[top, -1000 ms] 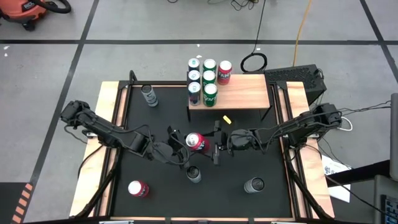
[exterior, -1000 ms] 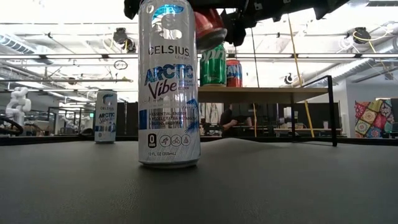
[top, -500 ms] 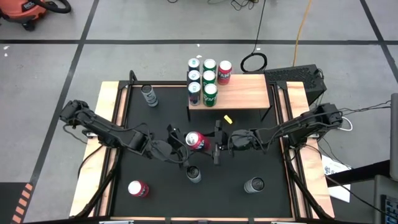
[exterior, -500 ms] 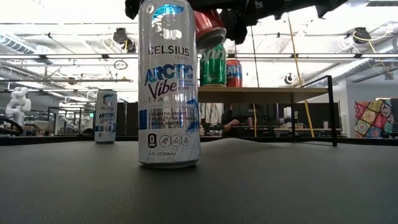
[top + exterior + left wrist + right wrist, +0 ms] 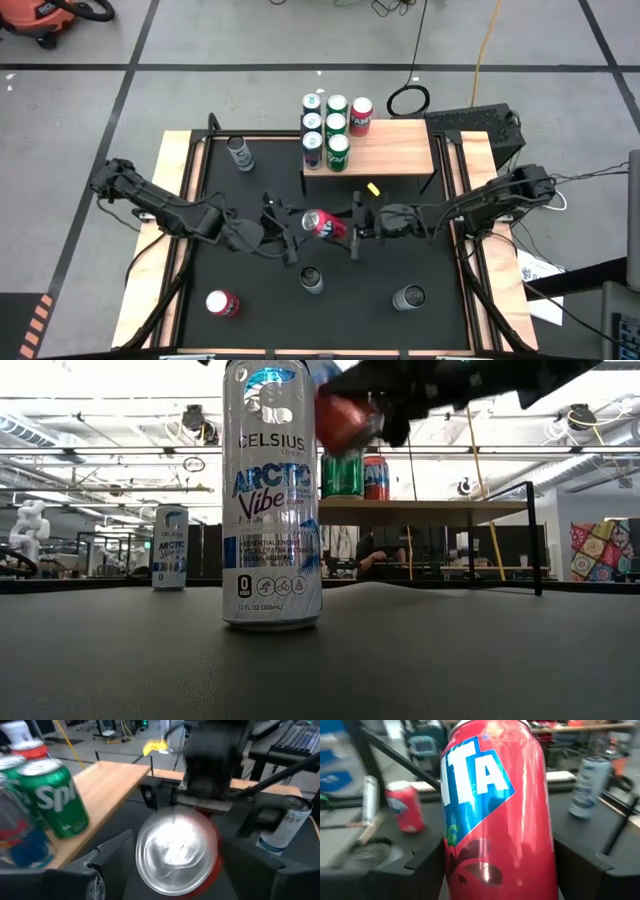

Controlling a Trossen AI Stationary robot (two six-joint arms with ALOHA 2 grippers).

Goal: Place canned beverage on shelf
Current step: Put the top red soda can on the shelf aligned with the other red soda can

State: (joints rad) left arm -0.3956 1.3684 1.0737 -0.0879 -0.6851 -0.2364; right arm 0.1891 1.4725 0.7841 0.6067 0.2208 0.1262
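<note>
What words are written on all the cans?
"CELSIUS", "ARCTIC Vibe", "0": on the tall silver can nearest the low camera.
"ARCTIC": on the far silver can; its other print is too small.
"Spr": cut off, on the green can on the shelf.
"ITA": part of a word, on the red can in the right end effector.
Other cans: unreadable.

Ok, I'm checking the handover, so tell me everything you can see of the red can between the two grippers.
The red can is a glossy metal drink can with a blue-and-white label and a silver end. It is off the table, tilted, in front of the shelf. The right gripper clasps its body; the left gripper stands open at its end, fingers apart from it.
</note>
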